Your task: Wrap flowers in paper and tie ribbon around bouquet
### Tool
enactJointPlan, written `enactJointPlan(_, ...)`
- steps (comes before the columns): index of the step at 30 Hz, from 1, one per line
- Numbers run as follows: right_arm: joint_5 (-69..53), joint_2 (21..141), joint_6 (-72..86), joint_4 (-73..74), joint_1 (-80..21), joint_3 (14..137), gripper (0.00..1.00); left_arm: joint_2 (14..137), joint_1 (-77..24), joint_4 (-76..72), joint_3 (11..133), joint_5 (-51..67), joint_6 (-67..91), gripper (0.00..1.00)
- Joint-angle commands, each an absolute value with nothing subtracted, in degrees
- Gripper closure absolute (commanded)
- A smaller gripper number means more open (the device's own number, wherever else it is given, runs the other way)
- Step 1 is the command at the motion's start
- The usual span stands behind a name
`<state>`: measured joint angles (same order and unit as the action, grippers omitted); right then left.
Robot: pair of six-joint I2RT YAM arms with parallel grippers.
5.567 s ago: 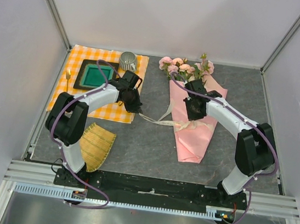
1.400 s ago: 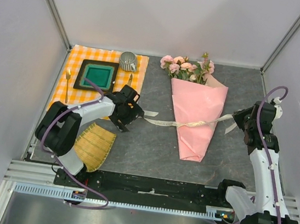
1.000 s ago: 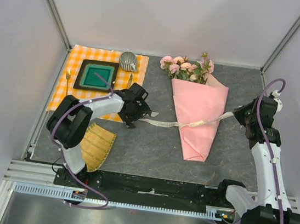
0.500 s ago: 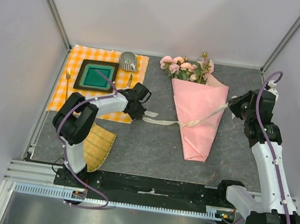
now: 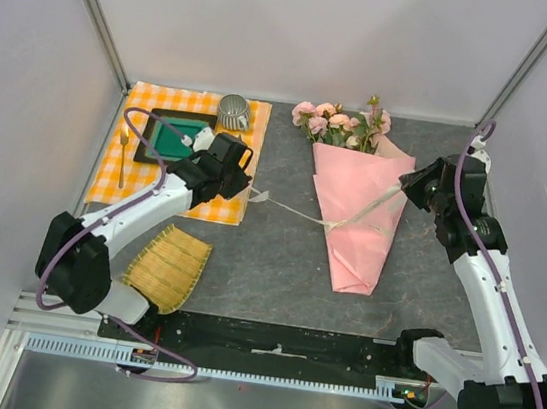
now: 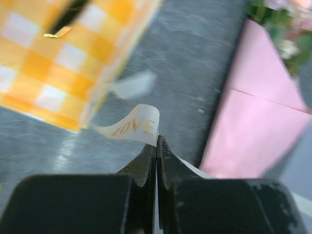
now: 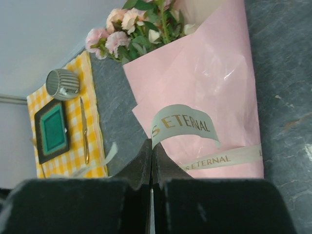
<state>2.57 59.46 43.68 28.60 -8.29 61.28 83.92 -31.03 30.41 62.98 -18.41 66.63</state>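
The bouquet lies on the grey table, its pink paper rolled into a cone with the point toward me. Pale pink flowers stick out at the far end. The cream ribbon crosses the cone, lettered in gold. My left gripper is shut on the ribbon's left end at the checked cloth's edge; the left wrist view shows the ribbon curling out of the pinched jaws. My right gripper is shut on the other end, at the cone's upper right. There the ribbon arches over the paper.
An orange-checked cloth at the back left carries a green tray, a ribbed metal cup and a gold spoon. A woven bamboo mat lies near the left arm's base. Enclosure walls stand on three sides.
My left gripper has closed on the ribbon's left end and lifted it toward the cloth. The right gripper has carried its end back and inward, to the cone's upper right.
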Motion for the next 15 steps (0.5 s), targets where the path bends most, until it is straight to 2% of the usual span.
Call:
enactJointPlan(1,13.6,61.0,41.4,32.1,-7.6,66.0,1.00,85.1,-33.6,17.3,62.4,-6.8,62.1,0.99)
enactJointPlan(5,19.8,63.5,36.7,34.9,-3.3,66.9,1.00,93.0,-38.7,14.2,72.2,-1.1,61.1,0.99)
enactJointPlan(7,27.6,65.1,34.0,35.3,-2.2,65.7,1.00,96.1,-40.6,12.1,75.0,3.1,61.4,0.99)
enactJointPlan(9,30.1,68.2,32.9,34.7,-0.3,62.6,1.00,99.7,-41.5,12.4,79.2,4.5,61.9,0.99)
enactJointPlan(10,29.5,69.3,32.6,33.2,3.0,61.4,1.00,100.4,-42.3,12.2,80.1,4.7,62.0,0.99)
enactJointPlan(15,21.9,75.0,31.8,22.8,3.9,52.2,1.00,100.8,-42.6,12.9,81.7,4.5,60.3,0.99)
